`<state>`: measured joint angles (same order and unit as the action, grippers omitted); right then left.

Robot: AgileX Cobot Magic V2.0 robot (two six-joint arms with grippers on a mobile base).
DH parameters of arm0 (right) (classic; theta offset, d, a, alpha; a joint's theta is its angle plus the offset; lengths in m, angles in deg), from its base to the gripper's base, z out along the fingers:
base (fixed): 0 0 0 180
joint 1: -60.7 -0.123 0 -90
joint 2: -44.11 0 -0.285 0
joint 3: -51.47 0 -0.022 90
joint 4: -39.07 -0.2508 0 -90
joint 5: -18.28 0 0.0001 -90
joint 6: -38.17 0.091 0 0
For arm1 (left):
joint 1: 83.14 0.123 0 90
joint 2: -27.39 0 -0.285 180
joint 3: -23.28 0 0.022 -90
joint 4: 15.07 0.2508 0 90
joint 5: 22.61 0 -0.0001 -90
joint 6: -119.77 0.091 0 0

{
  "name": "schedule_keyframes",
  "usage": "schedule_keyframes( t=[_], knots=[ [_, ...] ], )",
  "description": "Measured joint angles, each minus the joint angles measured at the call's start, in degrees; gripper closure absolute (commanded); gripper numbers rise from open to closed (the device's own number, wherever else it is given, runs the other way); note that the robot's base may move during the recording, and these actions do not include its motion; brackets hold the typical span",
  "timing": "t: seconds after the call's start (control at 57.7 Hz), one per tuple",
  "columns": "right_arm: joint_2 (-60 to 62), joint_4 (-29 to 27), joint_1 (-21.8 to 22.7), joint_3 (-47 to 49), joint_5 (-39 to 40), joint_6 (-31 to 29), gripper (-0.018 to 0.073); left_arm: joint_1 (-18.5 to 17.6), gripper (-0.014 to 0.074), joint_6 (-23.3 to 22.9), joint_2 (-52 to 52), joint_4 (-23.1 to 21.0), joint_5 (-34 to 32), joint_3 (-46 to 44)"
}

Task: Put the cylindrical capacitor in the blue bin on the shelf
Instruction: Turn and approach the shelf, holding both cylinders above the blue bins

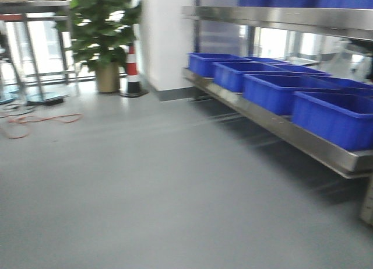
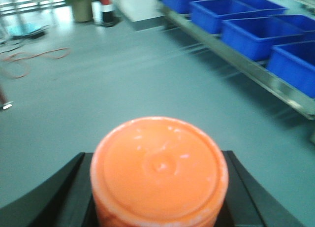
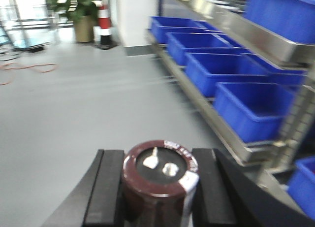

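Transport grip, I'd judge: the right gripper (image 3: 158, 197) clamps the maroon cylindrical capacitor (image 3: 160, 168) upright, terminals up, so it can drop straight into a blue plastic bin (image 1: 274, 94) on the shiny steel shelf (image 1: 280, 129), well apart ahead. The left gripper (image 2: 158, 202) clenches an orange round-topped cylinder (image 2: 158, 168).

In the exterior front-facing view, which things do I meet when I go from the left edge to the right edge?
orange cable on the floor → potted plant → traffic cone → white pillar → blue bins standing on the steel shelf
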<state>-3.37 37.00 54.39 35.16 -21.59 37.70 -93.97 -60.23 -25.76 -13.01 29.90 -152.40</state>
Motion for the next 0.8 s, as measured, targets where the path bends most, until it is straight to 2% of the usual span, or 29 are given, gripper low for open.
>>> schedule_keyframes(
  t=[0.798],
  knots=[
    [0.00, 0.00, 0.00, 0.00, 0.00, 0.00, 0.0721, 0.00, 0.0707, 0.00, 0.00, 0.00, -0.11, 0.00]
  ],
)
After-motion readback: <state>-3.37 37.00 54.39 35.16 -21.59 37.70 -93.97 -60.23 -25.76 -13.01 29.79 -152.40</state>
